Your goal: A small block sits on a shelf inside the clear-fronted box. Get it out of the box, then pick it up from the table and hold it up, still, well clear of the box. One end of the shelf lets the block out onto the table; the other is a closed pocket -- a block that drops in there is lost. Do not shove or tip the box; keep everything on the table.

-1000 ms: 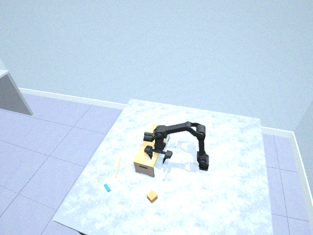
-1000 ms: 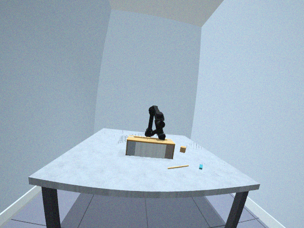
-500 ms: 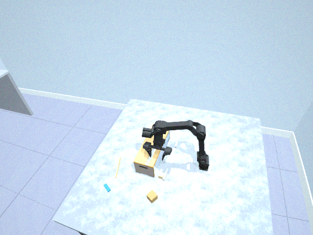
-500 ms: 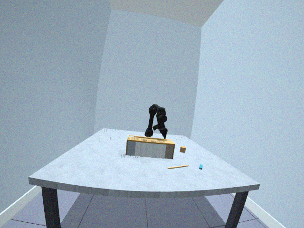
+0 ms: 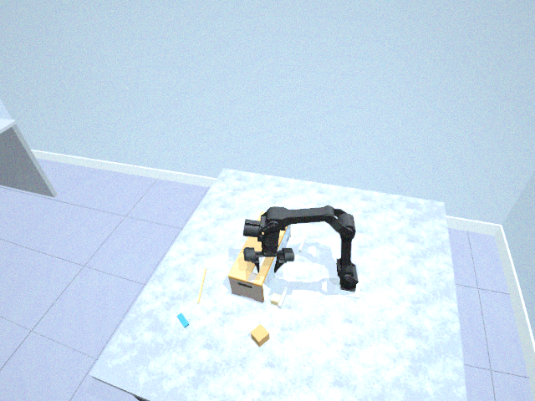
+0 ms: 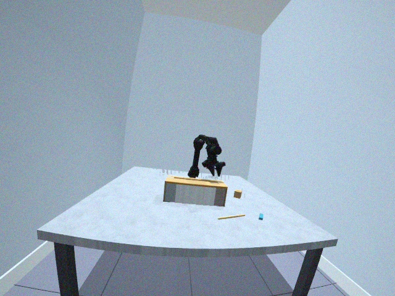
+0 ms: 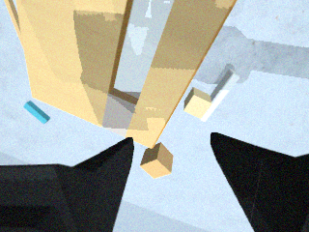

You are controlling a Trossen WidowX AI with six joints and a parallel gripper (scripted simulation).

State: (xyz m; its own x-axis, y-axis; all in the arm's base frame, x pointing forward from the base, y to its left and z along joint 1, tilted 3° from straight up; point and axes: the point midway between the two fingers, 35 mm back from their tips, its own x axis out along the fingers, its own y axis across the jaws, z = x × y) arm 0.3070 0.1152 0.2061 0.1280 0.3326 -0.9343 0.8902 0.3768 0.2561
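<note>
Flanking pale block (image 5: 274, 300) (image 7: 198, 103) — white strip (image 5: 283, 296) (image 7: 222, 97), box (image 5: 244, 271) (image 6: 194, 182) (image 7: 53, 48) | farther — orange cube (image 5: 260, 334) (image 6: 237, 193) (image 7: 157, 161), blue piece (image 5: 182, 320) (image 6: 260, 216) (image 7: 37, 112)

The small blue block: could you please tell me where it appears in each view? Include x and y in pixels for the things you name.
Small blue block (image 5: 182, 320) (image 6: 260, 216) (image 7: 37, 112):
Top: lower left, beyond the stick's lower end.
Exterior: right of centre, low on the table.
Wrist: near the left edge, about mid-height.
Shared landmark: the wooden box (image 5: 242, 271) (image 6: 191, 183) (image 7: 53, 43).

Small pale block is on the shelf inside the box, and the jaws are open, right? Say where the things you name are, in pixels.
Not quite: the small pale block (image 5: 274, 300) (image 7: 198, 104) lies on the table (image 5: 367, 345) (image 6: 127, 222) (image 7: 270, 111), outside the box (image 5: 242, 269) (image 6: 195, 182) (image 7: 48, 48), as the wrist view shows. The jaws are open.
</note>
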